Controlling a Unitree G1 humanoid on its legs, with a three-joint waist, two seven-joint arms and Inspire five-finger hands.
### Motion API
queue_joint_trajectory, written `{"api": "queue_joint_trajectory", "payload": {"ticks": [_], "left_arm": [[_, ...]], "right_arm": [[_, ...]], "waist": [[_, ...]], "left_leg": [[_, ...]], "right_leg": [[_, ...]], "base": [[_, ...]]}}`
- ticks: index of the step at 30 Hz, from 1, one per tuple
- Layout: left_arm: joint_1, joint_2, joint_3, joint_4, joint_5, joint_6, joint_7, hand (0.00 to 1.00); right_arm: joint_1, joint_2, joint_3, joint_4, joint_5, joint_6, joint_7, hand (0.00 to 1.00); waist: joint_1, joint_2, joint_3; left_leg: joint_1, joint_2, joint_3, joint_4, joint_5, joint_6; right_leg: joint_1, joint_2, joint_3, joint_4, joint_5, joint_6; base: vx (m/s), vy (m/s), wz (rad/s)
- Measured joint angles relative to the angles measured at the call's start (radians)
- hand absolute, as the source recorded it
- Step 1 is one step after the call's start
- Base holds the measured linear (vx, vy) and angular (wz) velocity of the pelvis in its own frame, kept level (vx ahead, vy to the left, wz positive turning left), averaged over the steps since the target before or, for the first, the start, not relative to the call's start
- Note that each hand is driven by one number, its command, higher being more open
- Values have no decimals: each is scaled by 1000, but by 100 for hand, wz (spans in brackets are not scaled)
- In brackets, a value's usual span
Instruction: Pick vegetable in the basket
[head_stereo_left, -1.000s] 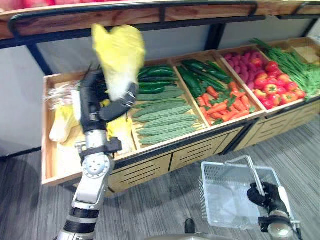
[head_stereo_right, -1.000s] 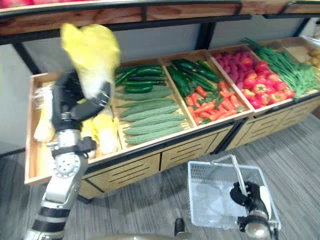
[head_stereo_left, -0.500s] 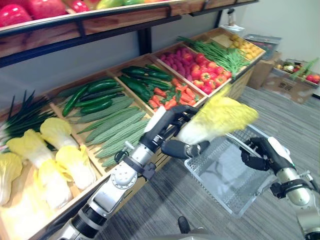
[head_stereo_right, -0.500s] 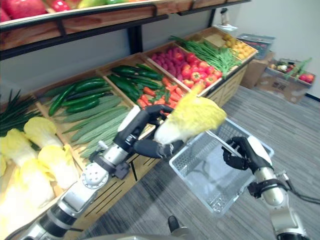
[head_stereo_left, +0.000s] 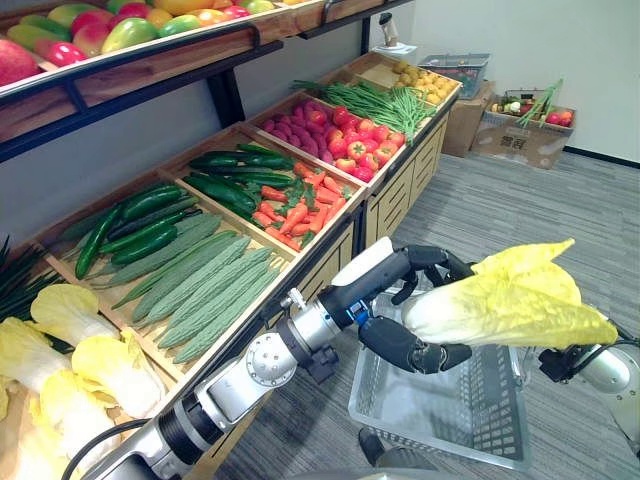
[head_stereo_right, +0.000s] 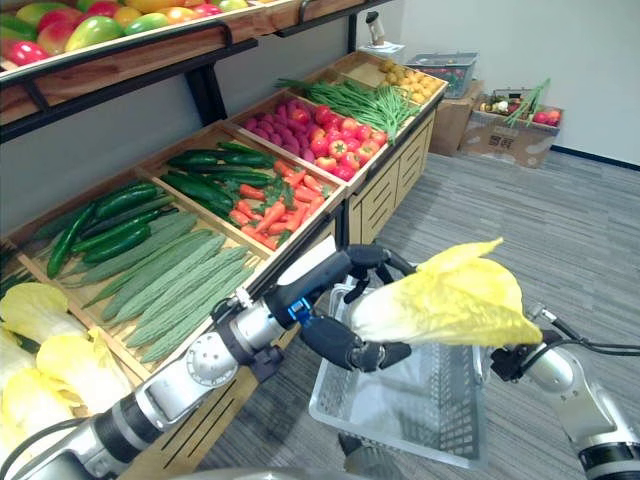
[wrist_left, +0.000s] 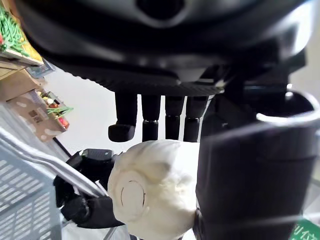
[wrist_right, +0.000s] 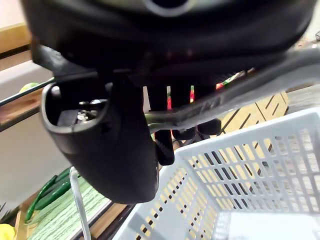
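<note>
I am gripping the yellow cabbage (head_stereo_left: 500, 305) in my left hand (head_stereo_left: 400, 345) over the basket (head_stereo_left: 450, 420); my right hand (wrist_right: 112, 145) is clutching its handle (wrist_right: 240, 90).

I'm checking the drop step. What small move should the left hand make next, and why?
Probably lower the cabbage towards the basket before letting go. The left hand grips its stem end, and it seems to hang above the basket, which the right hand holds.

A greengrocer's shop: wooden bins (head_stereo_left: 322, 225) of cucumbers (head_stereo_left: 150, 201) and carrots (head_stereo_left: 294, 215) below a fruit shelf (head_stereo_left: 170, 60).
</note>
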Motion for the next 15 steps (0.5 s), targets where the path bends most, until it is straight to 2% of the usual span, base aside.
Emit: {"api": "queue_joint_trajectory", "payload": {"ticks": [7, 15], "left_arm": [[-11, 29, -44, 103, 69, 0, 8, 0], [-21, 29, -66, 202, 152, 1, 12, 0]], "right_arm": [[1, -44, 0, 3, 17, -13, 59, 0], [1, -73, 1, 15, 58, -31, 103, 0]], "waist": [[-37, 10, -5], [-47, 17, -9]], "left_leg": [[-8, 2, 20, 9, 0, -2], [-9, 2, 33, 5, 1, -6]], "right_leg": [[-26, 7, 7, 18, 1, 0], [-40, 12, 11, 21, -2, -8]], "base": [[18, -15, -9], [29, -12, -6]]}}
